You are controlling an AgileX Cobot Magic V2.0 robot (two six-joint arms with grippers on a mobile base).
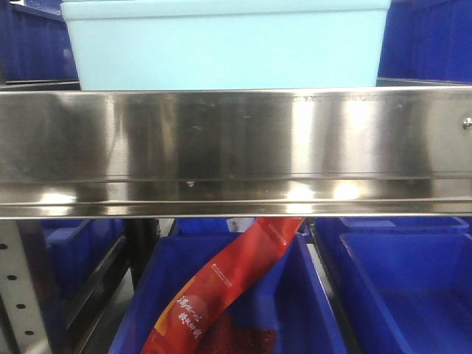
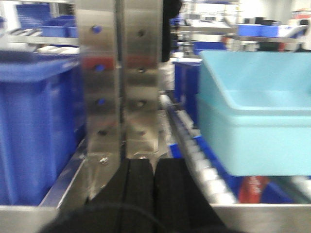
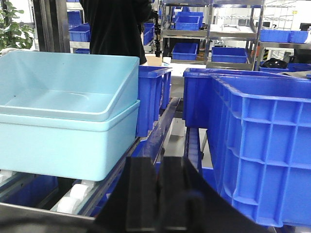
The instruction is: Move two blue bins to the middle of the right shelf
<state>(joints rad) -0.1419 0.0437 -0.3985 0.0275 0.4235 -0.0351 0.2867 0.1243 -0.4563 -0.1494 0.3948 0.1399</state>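
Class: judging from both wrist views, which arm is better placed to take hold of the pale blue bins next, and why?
Probably the right gripper: it has an open path to the pale blue bins. The left gripper faces a steel post.

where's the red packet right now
In the front view the red packet sits below the steel shelf rail, leaning diagonally in a dark blue bin on the lower level, under the light blue bins.

Left gripper (image 2: 154,182): two flat matte-black fingers, narrow seam between them, rounded black housing at bottom edge. Right gripper (image 3: 159,191): same black slabs, glossier, on wide black body. Nothing else visible.
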